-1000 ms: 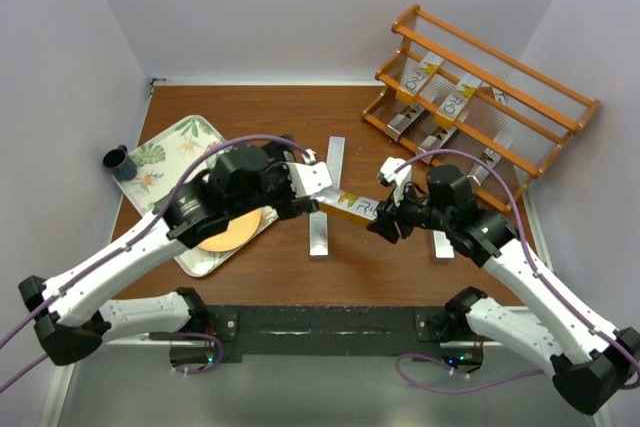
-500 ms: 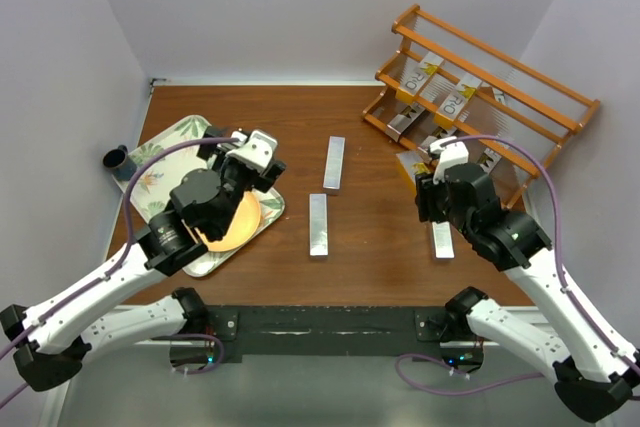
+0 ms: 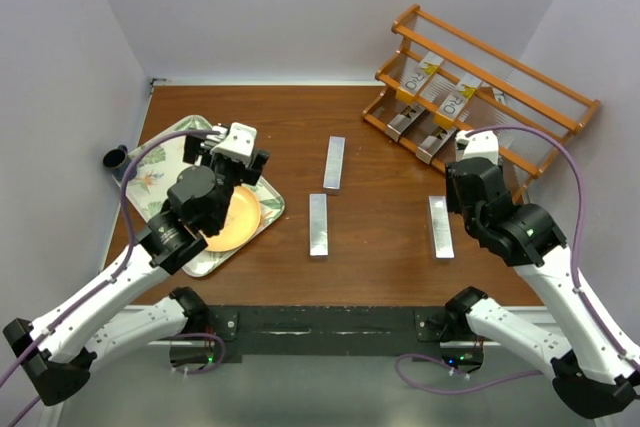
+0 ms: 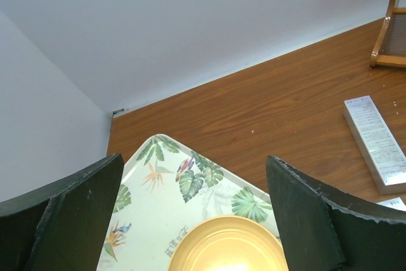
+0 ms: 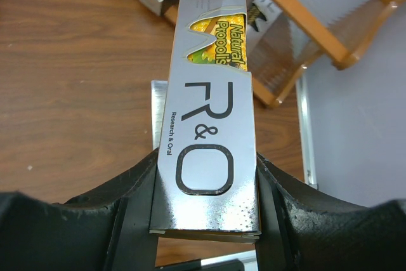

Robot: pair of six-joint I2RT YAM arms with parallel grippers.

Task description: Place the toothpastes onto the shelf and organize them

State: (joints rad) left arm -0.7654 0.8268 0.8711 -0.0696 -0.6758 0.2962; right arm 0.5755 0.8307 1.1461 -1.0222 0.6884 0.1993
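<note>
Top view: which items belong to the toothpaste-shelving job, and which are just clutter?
Job:
shelf
shelved cartons
held carton, in the right pincer
far table carton
middle table carton
right table carton

Clutter:
leaf tray
orange plate
dark cup

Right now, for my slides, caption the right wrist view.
Right gripper clamps a silver toothpaste carton pointing toward the wooden shelf.

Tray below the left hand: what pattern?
The tray has green tropical leaves on cream; left wrist view.
</note>
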